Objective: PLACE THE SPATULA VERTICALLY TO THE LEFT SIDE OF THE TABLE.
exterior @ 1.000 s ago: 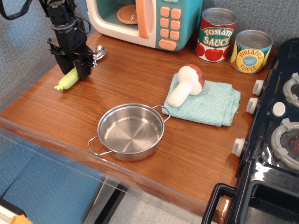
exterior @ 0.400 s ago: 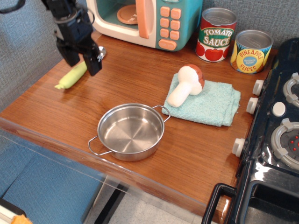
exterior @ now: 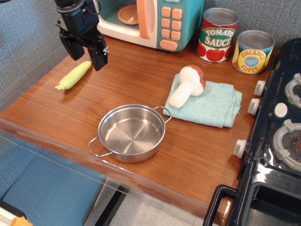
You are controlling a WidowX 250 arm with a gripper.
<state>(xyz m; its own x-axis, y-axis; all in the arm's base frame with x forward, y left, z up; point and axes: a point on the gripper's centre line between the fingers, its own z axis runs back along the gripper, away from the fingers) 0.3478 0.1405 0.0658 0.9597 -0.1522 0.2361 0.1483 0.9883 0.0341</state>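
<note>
The spatula [exterior: 74,75] lies on the brown wood table [exterior: 141,89] near its left edge, pale yellow-green handle pointing toward the front left, nubbed tip nearest the edge. Its silver head is hidden behind my gripper. My gripper [exterior: 87,54] hangs just above and behind the spatula's far end, its two black fingers spread apart and holding nothing.
A steel pan [exterior: 131,133] sits at the front middle. A white mushroom with a brown cap [exterior: 188,84] lies on a teal cloth [exterior: 211,104]. A toy microwave [exterior: 146,21] and two cans [exterior: 217,35] stand at the back. A black stove [exterior: 277,136] fills the right side.
My gripper has let go of the spatula, opened and risen up and to the right. The spatula now lies free on the table.
</note>
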